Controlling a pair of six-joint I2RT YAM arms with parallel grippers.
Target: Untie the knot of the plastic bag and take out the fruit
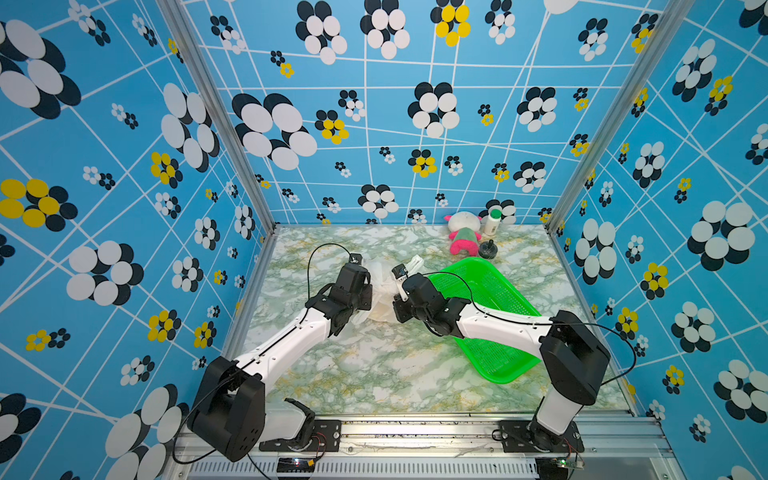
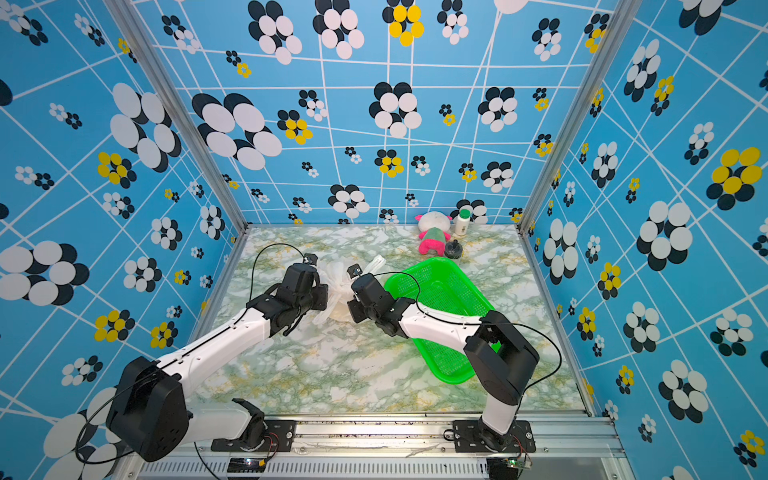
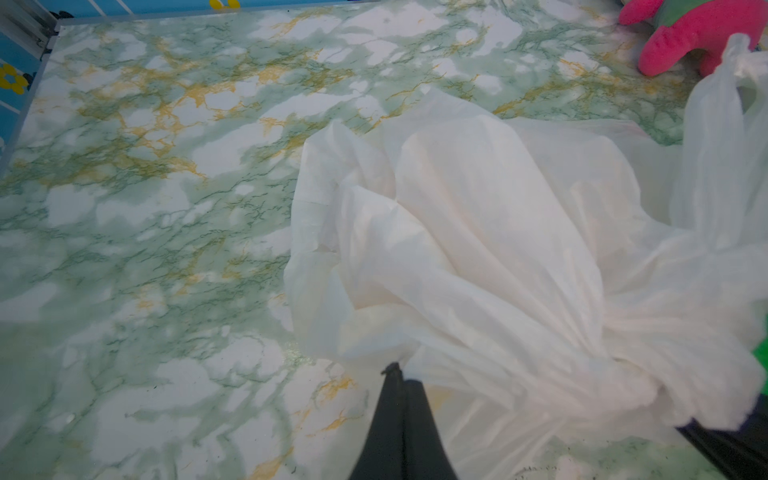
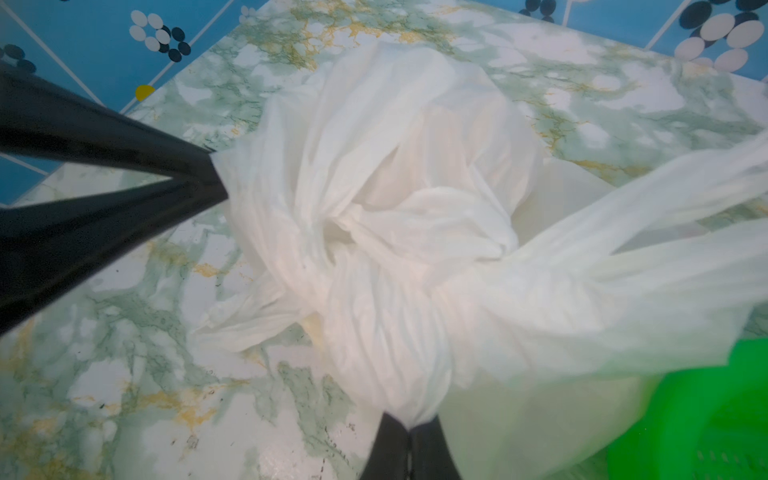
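bag: plastic bag (image 3: 478, 232) mid-table, just left of green basket (image 1: 490, 291), fruit hidden inside | left gripper (image 3: 397, 370): pinching bag film | right gripper (image 4: 409, 422): pinching gathered film beside knot (image 4: 453, 286) | risk: opposed pulling likely tightens knot or tears film

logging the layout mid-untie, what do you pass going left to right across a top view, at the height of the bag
left gripper → plastic bag → right gripper → green basket
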